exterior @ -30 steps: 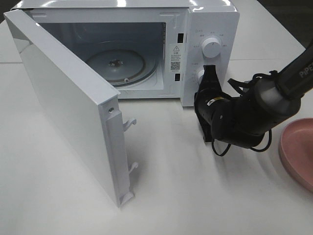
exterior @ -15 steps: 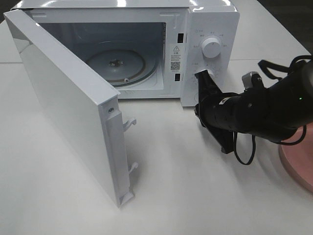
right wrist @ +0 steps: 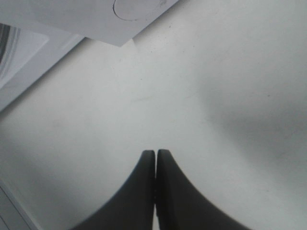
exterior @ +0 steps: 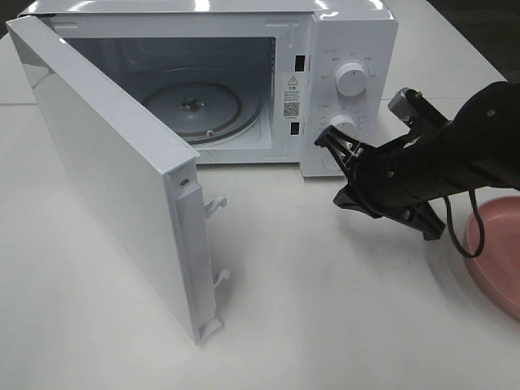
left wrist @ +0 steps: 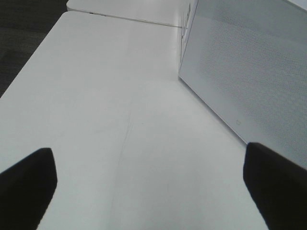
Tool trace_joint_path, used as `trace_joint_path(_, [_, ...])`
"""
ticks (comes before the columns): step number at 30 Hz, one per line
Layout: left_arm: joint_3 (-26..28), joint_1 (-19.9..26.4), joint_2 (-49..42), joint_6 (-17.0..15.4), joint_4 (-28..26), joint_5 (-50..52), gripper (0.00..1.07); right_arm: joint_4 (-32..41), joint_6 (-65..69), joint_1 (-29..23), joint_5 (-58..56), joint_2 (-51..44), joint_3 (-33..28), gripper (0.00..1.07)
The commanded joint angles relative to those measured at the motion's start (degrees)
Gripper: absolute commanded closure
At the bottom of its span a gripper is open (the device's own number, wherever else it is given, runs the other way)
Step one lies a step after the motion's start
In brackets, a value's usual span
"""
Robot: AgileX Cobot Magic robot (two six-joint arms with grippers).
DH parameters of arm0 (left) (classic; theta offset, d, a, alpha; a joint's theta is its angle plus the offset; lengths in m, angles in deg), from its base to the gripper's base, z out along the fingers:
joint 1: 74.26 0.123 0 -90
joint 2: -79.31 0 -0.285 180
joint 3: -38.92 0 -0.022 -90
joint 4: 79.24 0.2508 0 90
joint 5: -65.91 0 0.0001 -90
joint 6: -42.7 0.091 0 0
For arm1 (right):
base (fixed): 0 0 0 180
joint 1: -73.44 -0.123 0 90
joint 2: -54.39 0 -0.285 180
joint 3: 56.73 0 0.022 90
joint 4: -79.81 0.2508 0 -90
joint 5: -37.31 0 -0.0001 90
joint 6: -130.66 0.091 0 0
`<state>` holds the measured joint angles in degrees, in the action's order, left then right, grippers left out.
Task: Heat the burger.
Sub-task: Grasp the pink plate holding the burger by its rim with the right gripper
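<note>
The burger is not in any view. The white microwave [exterior: 349,49] stands at the back of the table with its door [exterior: 106,171] swung wide open to the left. Its glass turntable [exterior: 192,106] is bare. My right gripper [exterior: 328,140] is shut and empty, low in front of the control panel, with its tips just left of and below the lower knob [exterior: 343,124]. In the right wrist view the shut fingers [right wrist: 155,158] hang over the table near the microwave's bottom front edge [right wrist: 96,24]. My left gripper [left wrist: 148,191] is open and empty beside the outer face of the microwave's open door.
A round pink plate [exterior: 496,244] lies at the right edge of the table, partly cut off; its visible part is bare. The upper knob [exterior: 350,78] sits above the lower one. The open door juts toward the front, slanting right.
The right arm has turned its wrist. The gripper now lies sideways beside the lower knob instead of pointing up at it. The microwave has not moved.
</note>
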<state>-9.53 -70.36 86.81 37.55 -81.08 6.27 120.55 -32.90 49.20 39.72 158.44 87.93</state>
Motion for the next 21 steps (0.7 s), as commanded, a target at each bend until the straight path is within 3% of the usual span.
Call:
trace_joint_path(1, [-0.17,0.23,-1.26,-0.06,-0.23,0.52,0.09,-1.55,-9.85,3.27,-7.96,-2.81,0.0,1.06])
trace_joint_path(7, [-0.17,0.23,-1.26,-0.06,-0.23,0.52,0.09,-7.16,-12.61,6.19,-14.38,-4.98,0.0,1.05])
trace_joint_path(9, [-0.17,0.23,-1.26,-0.06,-0.23,0.52,0.09,-11.06,-12.55,7.16,-17.59,-6.02,0.0,1.05])
trace_joint_path(11, [-0.17,0.23,-1.26,-0.06,-0.23,0.52,0.09,-19.54,-12.55,8.37,-23.2,-8.37,0.0,1.03])
trace_joint_path(21, [-0.17,0.23,-1.26,-0.06,-0.23,0.52,0.09,-34.89,-12.49,8.54,-34.09,-14.61,0.0,1.01])
